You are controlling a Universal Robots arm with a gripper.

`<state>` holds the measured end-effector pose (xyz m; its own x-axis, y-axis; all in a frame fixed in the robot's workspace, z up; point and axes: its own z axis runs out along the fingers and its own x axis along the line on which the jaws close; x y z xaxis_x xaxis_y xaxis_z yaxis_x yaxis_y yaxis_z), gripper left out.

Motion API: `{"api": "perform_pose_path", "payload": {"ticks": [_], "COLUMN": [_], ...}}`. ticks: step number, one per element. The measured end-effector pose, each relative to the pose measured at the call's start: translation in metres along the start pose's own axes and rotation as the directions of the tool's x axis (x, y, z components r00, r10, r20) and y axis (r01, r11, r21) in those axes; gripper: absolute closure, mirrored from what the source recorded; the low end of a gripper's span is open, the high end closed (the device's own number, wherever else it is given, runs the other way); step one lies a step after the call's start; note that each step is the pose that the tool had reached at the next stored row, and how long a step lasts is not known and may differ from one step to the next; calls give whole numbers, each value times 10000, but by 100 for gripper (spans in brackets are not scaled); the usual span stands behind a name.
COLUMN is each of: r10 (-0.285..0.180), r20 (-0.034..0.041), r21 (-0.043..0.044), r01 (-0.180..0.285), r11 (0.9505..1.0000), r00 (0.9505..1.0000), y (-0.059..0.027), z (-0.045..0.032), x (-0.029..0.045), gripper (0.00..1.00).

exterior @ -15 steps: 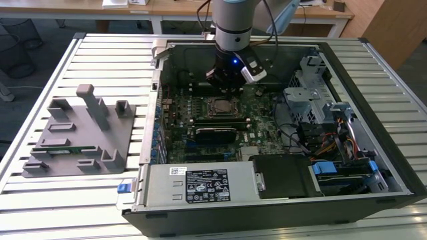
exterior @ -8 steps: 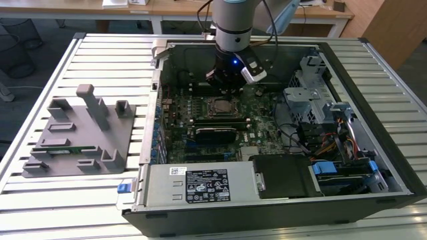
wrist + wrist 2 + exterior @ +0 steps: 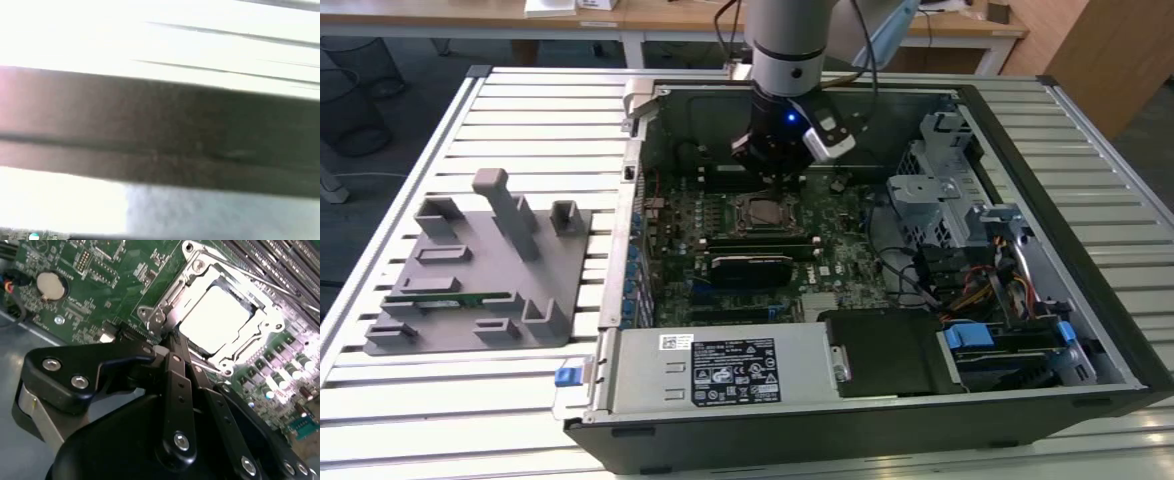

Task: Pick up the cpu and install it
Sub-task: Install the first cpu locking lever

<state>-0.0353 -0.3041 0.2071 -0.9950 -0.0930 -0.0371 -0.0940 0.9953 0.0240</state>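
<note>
**Tool at the socket's edge, cpu lying in the frame**

In the exterior view the tool [image 3: 781, 184] hangs low inside the open computer case [image 3: 1067, 300] on the table [image 3: 520, 110], over the motherboard [image 3: 670, 225]. The cpu [image 3: 216, 315] lies flat in its socket, silvery top up, ringed by the metal frame [image 3: 156, 316]. It sits just to the near side of the tool's tip; being square, it has no long axis. The tool's fingers [image 3: 175, 385] seem drawn together on nothing, though the angle is awkward.
</note>
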Motion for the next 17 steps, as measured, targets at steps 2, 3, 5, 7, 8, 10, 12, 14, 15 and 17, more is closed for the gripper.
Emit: {"api": "perform_pose_path", "payload": {"ticks": [2,3,5,7,8,10,12,14,15,17], "r10": [3,5,7,10,11,14,16,19,19,21], "r20": [5,9,18,31,40,64,87,108,117,132], "r21": [-69,-102,-179,-257,-298,-378,-446,-495,-517,-553], "r01": [-3,-5,-7,-9,-10,-12,-13,-13,-13,-13], "r11": [10000,9999,9998,9997,9996,9993,9990,9988,9987,9985], "r00": [10000,10000,10000,10000,10000,10000,10000,9999,9999,9999], "y": [1,1,3,5,7,11,13,15,16,17], "z": [-32,-41,-52,-61,-64,-70,-87,-108,-116,-126], "x": [0,2,15,42,61,94,117,132,138,147], "gripper": [89,89,89,89,89,89,89,89,89,89]}}
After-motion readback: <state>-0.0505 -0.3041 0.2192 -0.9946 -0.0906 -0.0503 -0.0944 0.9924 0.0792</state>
